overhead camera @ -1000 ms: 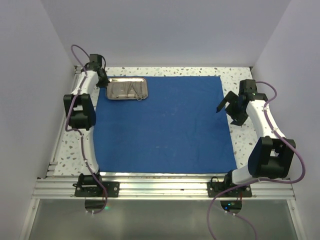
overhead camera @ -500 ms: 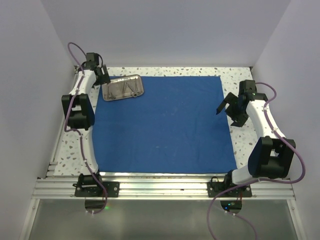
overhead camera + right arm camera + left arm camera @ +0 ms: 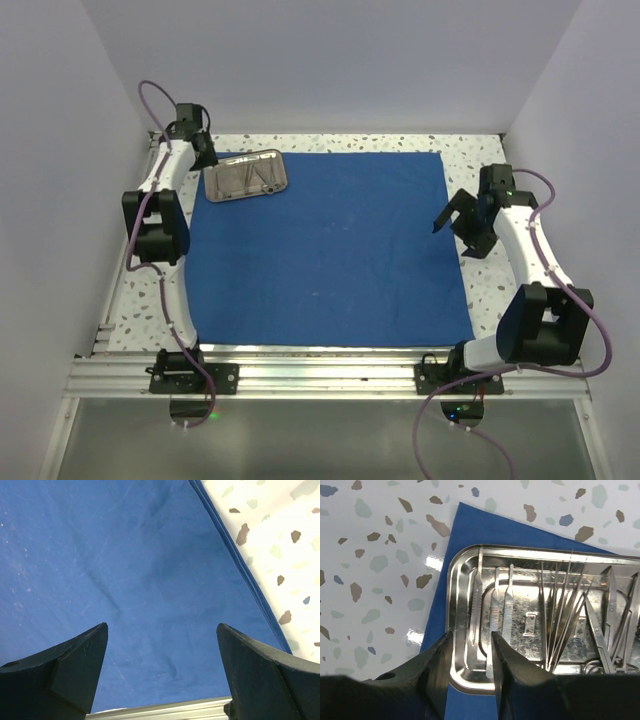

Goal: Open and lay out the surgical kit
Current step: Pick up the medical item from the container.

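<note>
The royal-blue cloth point(image 3: 330, 250) lies spread flat over the table; it also shows in the left wrist view point(image 3: 485, 527) and the right wrist view point(image 3: 125, 555). The steel tray point(image 3: 247, 176) sits skewed on its far left corner. Inside the tray point(image 3: 530, 551) lie flat handles point(image 3: 506, 605), thin tweezers point(image 3: 560, 610) and scissors point(image 3: 600, 635). My left gripper point(image 3: 204, 158) hovers above the tray's left end near a corner, jaws partly apart point(image 3: 470, 642). My right gripper point(image 3: 455, 228) is wide open and empty point(image 3: 162, 627) above the cloth's right edge.
The speckled table point(image 3: 480, 150) shows as narrow strips around the cloth. An aluminium rail point(image 3: 320, 355) runs along the near edge and shows in the right wrist view point(image 3: 160, 710). Plain walls close in on the left, back and right.
The tray has turned from square with the cloth to skewed, its left end shifted left with my left gripper. The right gripper has shifted slightly toward the near side.
</note>
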Available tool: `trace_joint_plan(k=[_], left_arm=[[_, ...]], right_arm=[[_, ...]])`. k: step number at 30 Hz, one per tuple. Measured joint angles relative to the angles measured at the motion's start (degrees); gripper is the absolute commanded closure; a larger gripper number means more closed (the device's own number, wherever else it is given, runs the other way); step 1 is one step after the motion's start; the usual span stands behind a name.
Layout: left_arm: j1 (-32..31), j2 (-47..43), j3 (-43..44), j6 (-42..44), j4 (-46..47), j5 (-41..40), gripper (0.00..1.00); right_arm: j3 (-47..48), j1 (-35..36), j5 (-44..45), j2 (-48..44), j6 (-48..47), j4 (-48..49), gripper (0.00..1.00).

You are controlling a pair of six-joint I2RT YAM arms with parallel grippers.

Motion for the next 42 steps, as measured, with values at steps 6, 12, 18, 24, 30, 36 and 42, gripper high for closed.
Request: trace_joint_plan(k=[6, 12, 18, 24, 30, 36, 42], left_arm=[[-1.77, 1.97, 3.39, 0.0, 0.07, 0.44, 0.6], [-2.01, 6.19, 6.12, 0.07, 0.07, -0.85, 0.6], [-1.99, 9.6, 7.67, 0.2, 0.07, -1.38, 0.6], [-1.92, 11.93, 8.76, 0.2, 0.11, -1.51, 0.6], [-1.14, 12.79, 9.66, -0.02, 0.48, -1.49, 0.6], [-0.24, 13.31, 10.32, -0.24, 1.38, -0.79, 0.64], [-0.04, 14.69, 11.43, -0.17, 2.6, 1.66, 0.78]], right_arm=[[-0.09, 0.02, 0.09, -1.49, -0.04, -2.08, 0.07], [-0.57, 0.02, 0.26, -2.78, -0.15, -3.69, 0.07], [-1.46, 0.17, 0.35, -3.28, -0.39, -4.9, 0.07], [-2.05, 0.26, 0.68, -3.23, -0.7, -5.03, 0.07], [-2.32, 0.26, 0.79, -2.78, -0.68, -4.74, 0.07], [-2.78, 0.26, 0.79, -1.38, -0.66, -4.31, 0.07], [-2.84, 0.26, 0.79, 0.52, -0.63, -3.65, 0.07]])
